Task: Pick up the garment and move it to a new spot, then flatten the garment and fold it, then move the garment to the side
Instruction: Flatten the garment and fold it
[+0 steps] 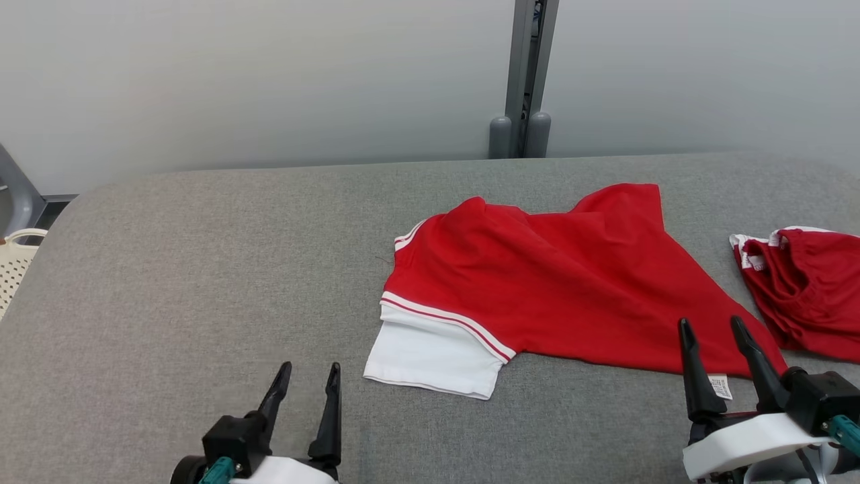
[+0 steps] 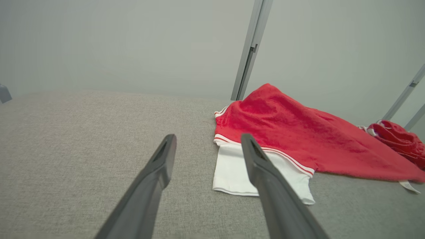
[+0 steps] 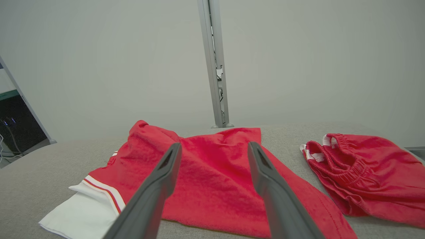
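On the table (image 1: 168, 269) we find the shirt (image 1: 571, 289) crosswise, nearer the right gripper (image 1: 711, 323) than left gripper (image 1: 311, 367); both open, empty.

Head view, right edge: second red garment (image 1: 806, 296) cut off, full outline cannot be told. Left edge: pale holed basket (image 1: 15, 262) cut off. Lower right: print on label (image 1: 720, 386) of garment (image 1: 557, 289) too small to read; 2 fingers of right gripper (image 1: 711, 321) cover part of the hem. Left wrist view, centre: 1 finger (image 2: 262, 169) of left gripper (image 2: 208, 136) hides part of the white sleeve (image 2: 232, 172).
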Robot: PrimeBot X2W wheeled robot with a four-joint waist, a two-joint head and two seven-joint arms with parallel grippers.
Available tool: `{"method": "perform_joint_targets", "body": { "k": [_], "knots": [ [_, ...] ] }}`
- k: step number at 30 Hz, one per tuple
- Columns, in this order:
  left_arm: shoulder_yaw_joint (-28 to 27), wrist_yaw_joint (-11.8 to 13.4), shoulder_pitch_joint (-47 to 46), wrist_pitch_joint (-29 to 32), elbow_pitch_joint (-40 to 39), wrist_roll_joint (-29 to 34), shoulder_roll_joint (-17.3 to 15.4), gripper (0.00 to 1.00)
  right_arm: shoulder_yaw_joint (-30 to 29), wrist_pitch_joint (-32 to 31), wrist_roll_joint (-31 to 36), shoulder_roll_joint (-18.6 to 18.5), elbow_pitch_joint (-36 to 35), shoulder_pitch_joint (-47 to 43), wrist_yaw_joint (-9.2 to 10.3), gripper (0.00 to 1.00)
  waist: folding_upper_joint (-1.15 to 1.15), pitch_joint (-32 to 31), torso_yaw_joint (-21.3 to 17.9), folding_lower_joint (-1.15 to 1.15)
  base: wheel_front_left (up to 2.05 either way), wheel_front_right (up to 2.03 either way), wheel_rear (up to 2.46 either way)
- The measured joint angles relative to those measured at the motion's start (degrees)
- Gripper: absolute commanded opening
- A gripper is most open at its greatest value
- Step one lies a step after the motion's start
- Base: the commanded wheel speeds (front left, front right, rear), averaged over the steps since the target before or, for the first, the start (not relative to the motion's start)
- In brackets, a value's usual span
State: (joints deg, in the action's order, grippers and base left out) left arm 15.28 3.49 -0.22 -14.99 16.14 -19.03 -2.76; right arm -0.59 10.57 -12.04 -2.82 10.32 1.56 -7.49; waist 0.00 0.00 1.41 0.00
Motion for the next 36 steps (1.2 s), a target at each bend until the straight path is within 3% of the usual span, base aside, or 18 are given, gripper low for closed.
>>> {"method": "perform_joint_targets", "body": {
  "k": [7,13,20,32,34,35,36],
  "knots": [
    [3.0,-2.0,-5.7,4.7,8.3,0.8,-0.1,1.0,0.5,0.0,0.0,0.0,0.2,0.3,0.0,1.0,0.0,0.7,-0.9,0.0,0.0,0.0,0.0],
    [5.0,-2.4,-10.8,13.0,17.1,0.3,-0.1,1.0,0.7,-0.3,0.0,0.0,0.1,0.7,0.0,1.0,0.0,1.7,-2.9,0.0,0.0,0.0,0.0],
    [5.1,-1.8,-15.2,17.2,22.2,-0.8,0.0,1.0,0.2,-0.4,0.1,0.0,0.1,1.0,0.0,1.0,0.0,3.1,-5.1,0.0,0.0,0.0,0.0],
    [4.2,0.7,-19.2,18.6,29.0,-2.5,0.0,1.0,0.3,0.5,0.0,0.0,1.5,1.8,0.0,1.0,0.0,4.3,-8.9,0.0,0.0,0.0,0.0],
    [4.3,0.7,-19.4,18.5,30.0,-2.8,-0.1,0.93,0.4,0.5,0.0,0.0,1.7,1.9,0.0,1.0,0.0,4.2,-9.4,0.0,0.0,0.0,0.0],
    [4.5,0.7,-19.6,18.5,30.5,-2.9,-0.1,0.75,0.5,0.6,0.0,0.0,1.8,1.9,0.0,1.0,0.0,4.2,-9.6,0.0,0.0,0.0,0.0],
    [4.7,0.7,-19.8,18.5,31.0,-2.9,-0.1,0.48,0.5,0.6,0.0,0.0,1.8,1.9,0.0,1.0,0.0,4.1,-9.8,0.0,0.0,0.0,0.0]
  ]
}}
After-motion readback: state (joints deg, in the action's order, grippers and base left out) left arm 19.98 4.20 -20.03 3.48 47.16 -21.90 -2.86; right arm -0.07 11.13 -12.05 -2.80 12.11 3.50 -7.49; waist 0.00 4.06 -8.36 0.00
